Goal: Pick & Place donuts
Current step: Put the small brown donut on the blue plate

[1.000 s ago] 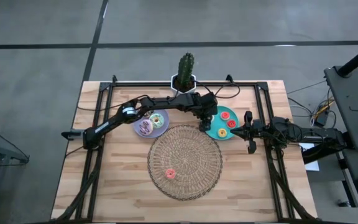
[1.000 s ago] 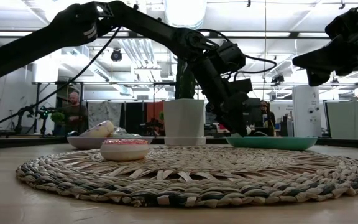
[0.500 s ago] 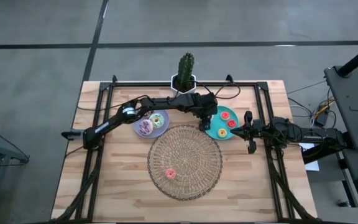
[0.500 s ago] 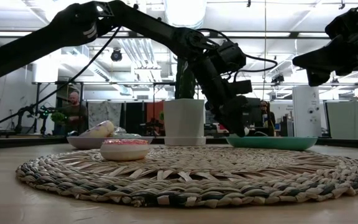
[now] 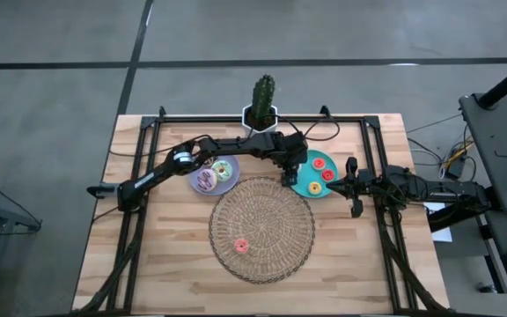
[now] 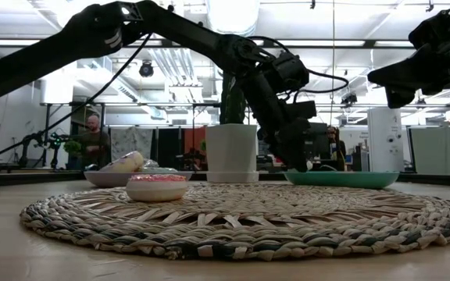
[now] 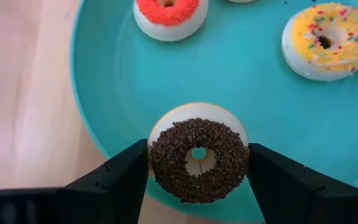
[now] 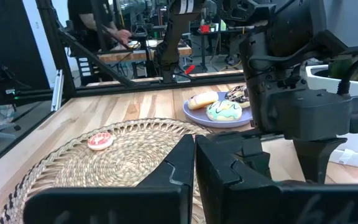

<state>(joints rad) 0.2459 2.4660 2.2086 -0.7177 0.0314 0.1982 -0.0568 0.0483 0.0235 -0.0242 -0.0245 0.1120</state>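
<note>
The dark brown sprinkled donut (image 7: 199, 160) sits between the left gripper (image 7: 197, 180)'s two fingers, which are closed against its sides, just above the near rim of the teal plate (image 7: 110, 81). Whether it has cleared the plate's surface I cannot tell.

On that plate, farther in from the held donut, lie the red donut (image 7: 166, 15) and the yellow donut (image 7: 328, 40), both well clear of the fingers.

To do this step well, I judge the lift should go straight up before any sideways travel, so the ring does not catch the plate's raised rim or twist in the grip. From there the woven mat (image 5: 262, 229) lies just beside the plate, with a pink donut (image 5: 241, 246) already on it.

The right gripper (image 5: 352, 189) waits with its fingers together on the plate's far side from the mat.
</note>
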